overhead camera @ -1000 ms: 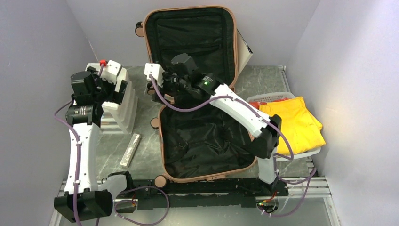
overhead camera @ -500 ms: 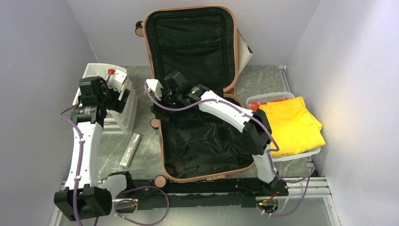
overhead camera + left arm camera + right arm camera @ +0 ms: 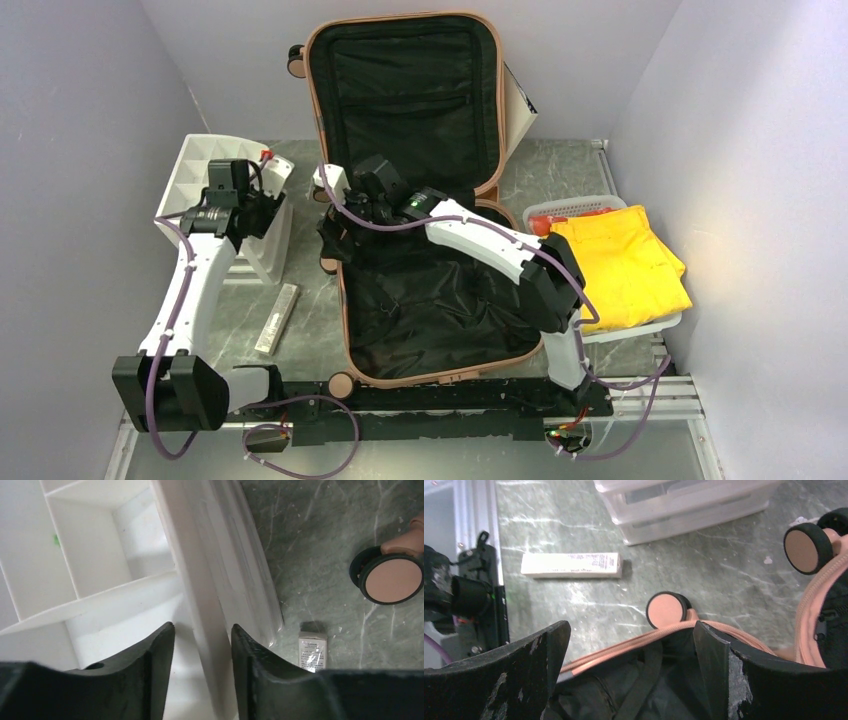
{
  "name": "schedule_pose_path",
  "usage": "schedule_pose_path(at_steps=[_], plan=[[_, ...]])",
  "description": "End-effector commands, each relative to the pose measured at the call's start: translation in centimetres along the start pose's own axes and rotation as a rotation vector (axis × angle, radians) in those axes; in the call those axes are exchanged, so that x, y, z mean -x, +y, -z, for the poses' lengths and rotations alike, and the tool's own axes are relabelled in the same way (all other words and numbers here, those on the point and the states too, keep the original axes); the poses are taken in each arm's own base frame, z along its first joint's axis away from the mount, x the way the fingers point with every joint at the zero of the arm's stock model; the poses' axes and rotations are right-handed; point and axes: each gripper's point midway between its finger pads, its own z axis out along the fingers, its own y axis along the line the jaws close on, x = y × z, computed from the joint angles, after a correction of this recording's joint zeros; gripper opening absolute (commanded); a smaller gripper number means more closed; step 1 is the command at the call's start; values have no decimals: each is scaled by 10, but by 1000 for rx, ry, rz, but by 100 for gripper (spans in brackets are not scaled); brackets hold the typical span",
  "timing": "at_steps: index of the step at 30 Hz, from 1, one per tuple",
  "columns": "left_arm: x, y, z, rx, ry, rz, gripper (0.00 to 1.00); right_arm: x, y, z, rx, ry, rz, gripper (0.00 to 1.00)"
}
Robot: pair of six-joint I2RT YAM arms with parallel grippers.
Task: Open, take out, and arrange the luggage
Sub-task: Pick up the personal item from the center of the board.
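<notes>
The luggage (image 3: 345, 300), a salmon-pink suitcase with black lining, lies open in the middle of the table with its lid (image 3: 400, 80) upright against the back wall. My right gripper (image 3: 335, 225) hangs open over the lower half's left rim. In the right wrist view the pink zipper edge (image 3: 624, 640) and black lining run between the wide-apart fingers of that gripper (image 3: 629, 625), touching neither. My left gripper (image 3: 258, 200) is at a white compartment rack (image 3: 200, 165). There its jaws (image 3: 202, 626) straddle the rack's side wall (image 3: 200, 595), half narrowed, with a gap still showing on the left finger's side.
A small long box (image 3: 277, 318) lies on the table left of the suitcase. Clear plastic drawers (image 3: 684, 505) sit under the rack. A white basket (image 3: 570, 208) holding yellow folded cloth (image 3: 625, 265) stands at the right. Suitcase wheels (image 3: 666, 609) stick out near the rack.
The left arm dropped onto the rack and its jaws narrowed round the rack's wall. The right arm came down from the lid to the lower half's left rim, still open.
</notes>
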Motion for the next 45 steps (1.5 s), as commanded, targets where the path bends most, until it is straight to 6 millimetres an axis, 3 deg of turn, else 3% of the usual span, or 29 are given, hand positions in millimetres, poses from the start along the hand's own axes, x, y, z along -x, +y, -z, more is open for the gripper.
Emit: schedule_pose_path(at_steps=[1,8,14,17,22,26,28,30,32,36,38,41,43,45], plan=[[8,25,8,117,9,34,43,37,8,-11,58,-130,-97,100],[21,29,12,101,-7,48,7,38,9,-44,129,-183,-292,100],[49,40,36,101,-98,23,5,35,11,-71,207,-211,-472,100],[61,44,45,102,-153,-29,5,45,18,-69,257,-232,-458,100],[60,52,31,116,-131,-73,5,50,35,-62,286,-215,-254,100],[54,75,16,200,-91,-40,9,51,53,-38,333,-196,-172,100],[51,89,11,230,-75,-7,17,54,63,-24,348,-196,-126,100],[49,97,9,236,-78,12,36,55,69,-12,339,-186,-63,100],[47,102,6,237,-75,21,61,55,74,3,333,-170,1,100],[55,97,21,197,-120,31,95,54,83,43,296,-152,145,100],[69,80,42,108,-207,8,96,45,83,65,266,-129,213,100],[81,33,79,-71,-320,-52,96,32,75,102,213,-95,280,100],[73,0,91,-178,-328,-97,96,26,67,125,177,-95,303,100],[52,-29,88,-255,-279,-131,96,15,63,145,167,-93,322,100]])
